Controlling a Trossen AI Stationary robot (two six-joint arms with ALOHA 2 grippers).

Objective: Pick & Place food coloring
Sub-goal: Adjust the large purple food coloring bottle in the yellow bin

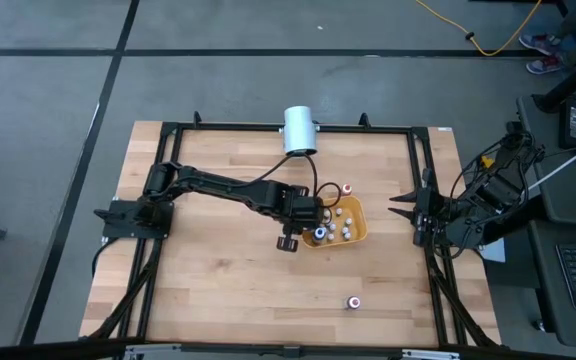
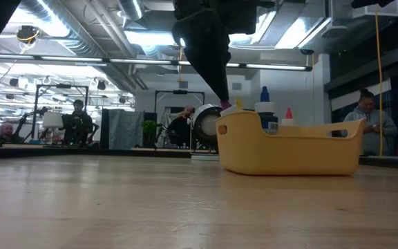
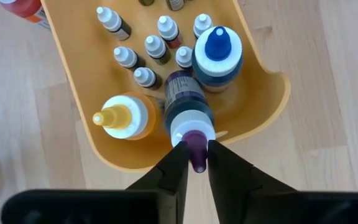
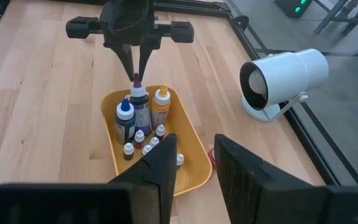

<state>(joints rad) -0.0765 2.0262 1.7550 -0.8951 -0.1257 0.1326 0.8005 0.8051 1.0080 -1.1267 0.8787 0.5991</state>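
Near the surface's middle, the left pincer [image 3: 196, 163] clenches the purple nozzle of a tall purple-capped dropper bottle [image 3: 188, 112] standing inside the orange-yellow plastic tray [image 3: 263, 112]. Pinched so narrowly, it could topple the small white-capped food coloring bottles [image 3: 146, 46] alongside. The right pincer [image 4: 194, 158] waits released at the right edge.

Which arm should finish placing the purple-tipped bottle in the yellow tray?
Left. The left gripper already pinches the purple-tipped bottle over the yellow tray; the right gripper waits open at the table's right edge.
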